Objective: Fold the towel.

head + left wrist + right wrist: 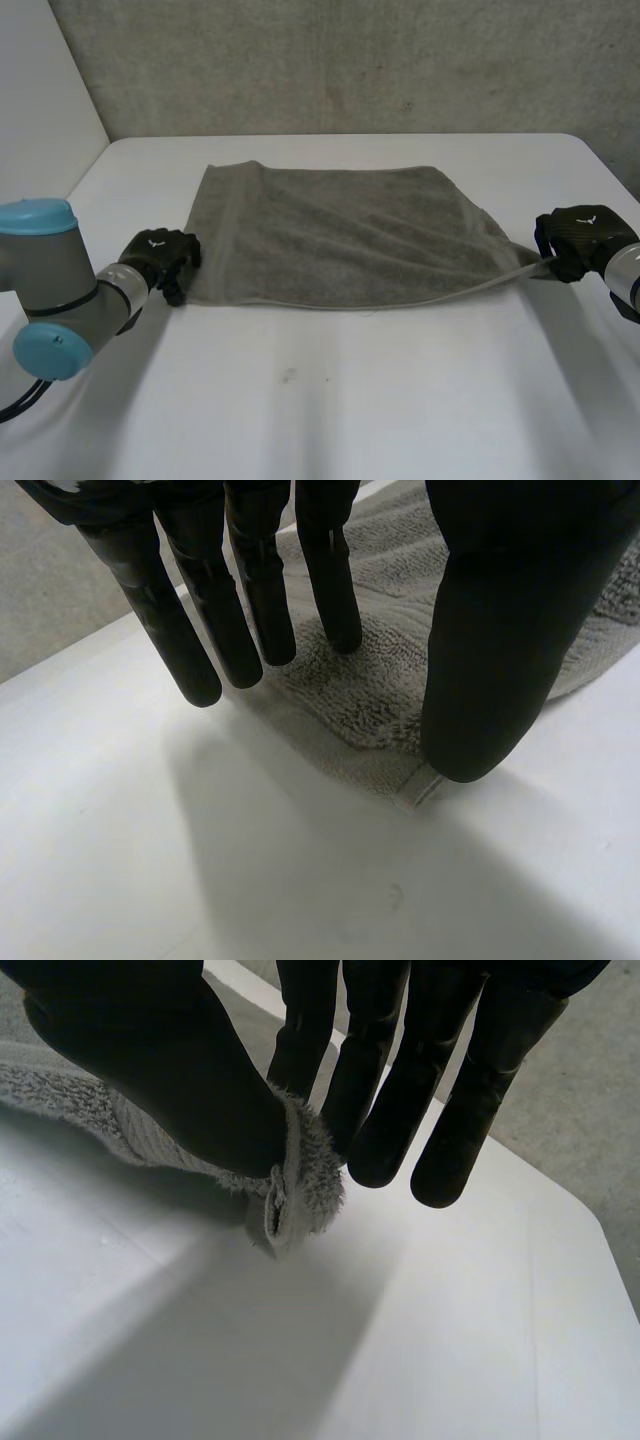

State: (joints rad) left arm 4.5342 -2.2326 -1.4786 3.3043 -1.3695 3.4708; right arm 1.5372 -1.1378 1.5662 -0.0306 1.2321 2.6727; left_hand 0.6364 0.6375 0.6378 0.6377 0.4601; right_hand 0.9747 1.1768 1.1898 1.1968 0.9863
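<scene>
A grey towel point(340, 235) lies spread flat on the white table point(350, 400). My left hand point(160, 257) is at its near left corner. In the left wrist view the fingers point(240, 610) are straight, and the thumb tip and one fingertip rest on the towel corner point(380, 695), which lies flat on the table. My right hand point(580, 240) is at the near right corner, which is drawn out into a point towards it. In the right wrist view the thumb point(170, 1070) pinches that towel corner point(300, 1195) against a finger, lifted slightly off the table.
A grey wall point(350, 60) stands behind the table's far edge. White tabletop stretches in front of the towel between the two arms. The left arm's grey joint with its light-blue caps point(45, 290) sits near the left table edge.
</scene>
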